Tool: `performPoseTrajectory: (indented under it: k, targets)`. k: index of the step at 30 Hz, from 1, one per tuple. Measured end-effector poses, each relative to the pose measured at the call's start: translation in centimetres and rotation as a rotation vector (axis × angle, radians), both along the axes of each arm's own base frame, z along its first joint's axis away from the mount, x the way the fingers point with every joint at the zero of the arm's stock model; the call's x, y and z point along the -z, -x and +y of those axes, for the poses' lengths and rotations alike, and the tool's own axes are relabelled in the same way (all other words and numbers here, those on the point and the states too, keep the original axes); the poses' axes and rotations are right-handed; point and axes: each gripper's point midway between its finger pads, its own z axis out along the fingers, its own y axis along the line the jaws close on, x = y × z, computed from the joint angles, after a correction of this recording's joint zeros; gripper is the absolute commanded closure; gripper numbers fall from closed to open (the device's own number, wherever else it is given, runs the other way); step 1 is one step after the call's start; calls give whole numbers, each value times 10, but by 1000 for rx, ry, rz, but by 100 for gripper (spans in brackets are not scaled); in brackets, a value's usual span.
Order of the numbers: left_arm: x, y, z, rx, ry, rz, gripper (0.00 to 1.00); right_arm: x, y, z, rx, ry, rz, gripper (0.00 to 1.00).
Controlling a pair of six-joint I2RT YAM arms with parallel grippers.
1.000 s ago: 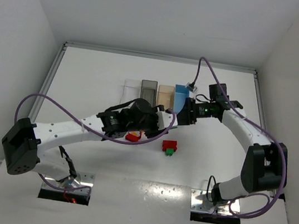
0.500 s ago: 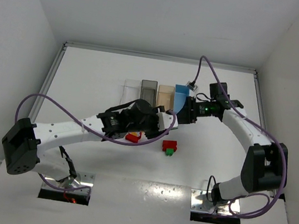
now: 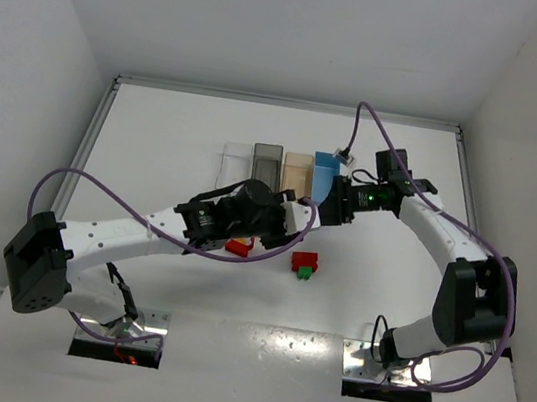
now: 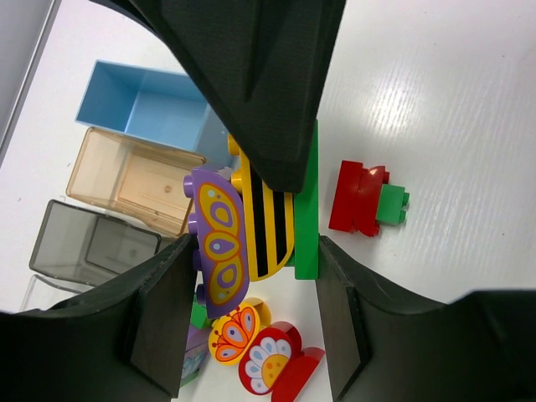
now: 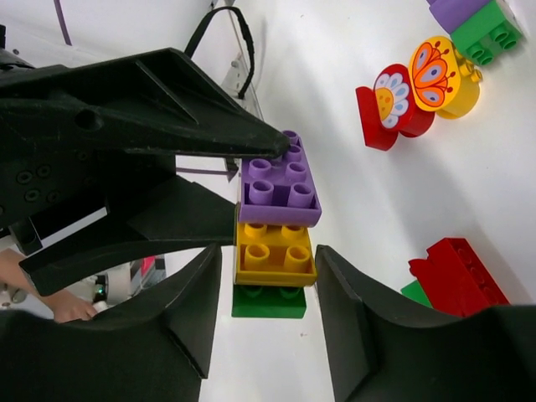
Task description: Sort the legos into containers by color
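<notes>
Standing by the table (image 3: 156,144), I see both arms meeting near its middle on one stack (image 5: 272,197) of three legos: a purple brick, a yellow-orange one and a green one, pressed together. The left gripper (image 4: 255,244) is clenched on the stack end to end, with one finger against the purple brick and the other against the green. The right gripper (image 5: 270,249) comes in from the opposite side and has its part-open fingers around the same stack, at the yellow-orange and green bricks. The stack is lifted clear of the table.

From overhead, the four containers stand in a tight row at 12 o'clock from where the grippers meet. The clear bin (image 3: 236,164) is at the 9 o'clock end, followed by the smoky grey bin (image 3: 267,160) and the tan bin (image 3: 296,172). The light blue bin (image 3: 325,174) is at the 3 o'clock end, nearest the grippers.

Loose legos lie on the table. A red brick joined to a small green one (image 3: 305,264) sits at 6 o'clock from the grippers. At 8 o'clock, partly under the left arm, a red flower-printed piece (image 5: 387,105) touches a yellow-orange butterfly piece (image 5: 440,75). Just beside them is a purple-and-green pair (image 5: 477,21).
</notes>
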Motion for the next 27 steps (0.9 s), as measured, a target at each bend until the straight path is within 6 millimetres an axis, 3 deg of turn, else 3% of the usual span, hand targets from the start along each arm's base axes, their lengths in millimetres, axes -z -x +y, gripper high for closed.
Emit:
performPoseTrajectory:
  k: [3, 6, 9, 12, 15, 27]
  targets:
    - [0, -1, 1, -8, 0, -4, 64, 1, 1, 0, -3, 2, -5, 62]
    - [0, -2, 1, -9, -1, -6, 64, 2, 1, -1, -1, 7, -1, 65]
    - [0, -1, 1, -7, 0, -5, 64, 2, 1, -1, -2, 6, -3, 49]
    - [0, -1, 1, -8, 1, -5, 64, 1, 1, 0, -2, 2, 1, 42]
    - [0, -1, 0, -8, 1, -5, 64, -1, 0, 0, 1, -2, 2, 42]
    - [-1, -1, 1, -6, 4, -8, 62, -3, -4, 1, 8, -8, -7, 76]
